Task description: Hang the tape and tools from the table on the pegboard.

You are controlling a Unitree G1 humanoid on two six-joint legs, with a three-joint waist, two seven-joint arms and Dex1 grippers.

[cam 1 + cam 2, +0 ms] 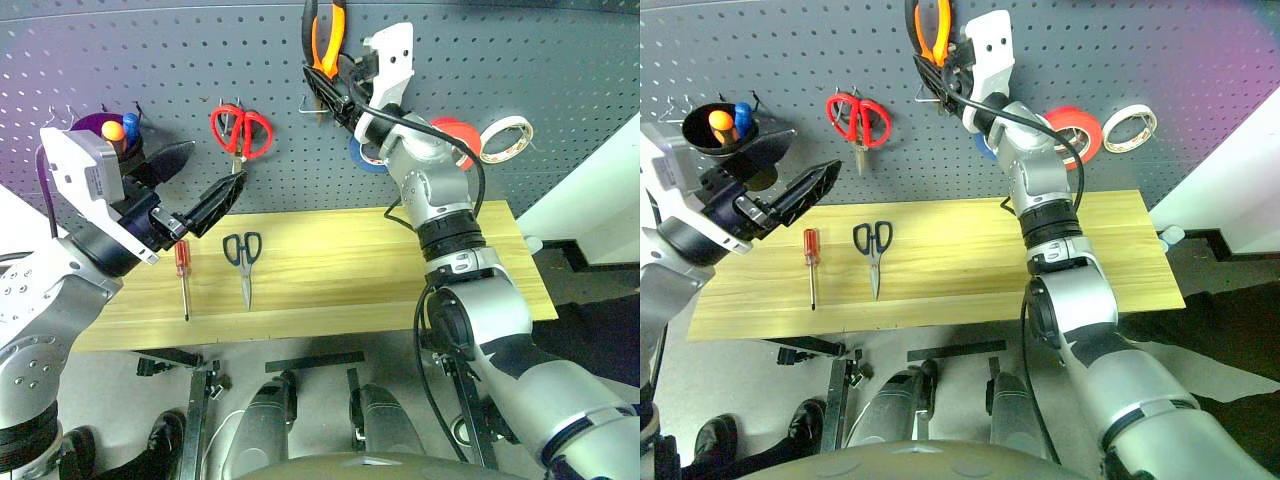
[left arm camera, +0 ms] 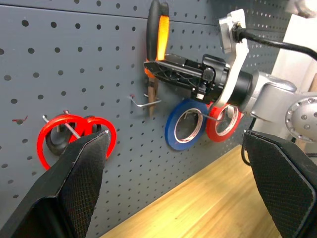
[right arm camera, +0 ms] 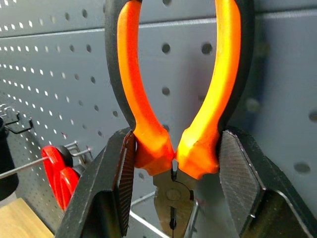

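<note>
Right pincer [image 3: 173,163] clamped on pliers [image 1: 326,38] against pegboard [image 1: 150,60], above a wire hook [image 2: 143,102]. Left pincer [image 2: 173,183] fully open, empty. Screwdriver [image 1: 183,275] and scissors [image 1: 243,262] on counter [image 1: 330,270] below pegboard

pliers [image 3: 173,148] handle tops cropped, blue roll [image 1: 366,155] half hidden
</note>
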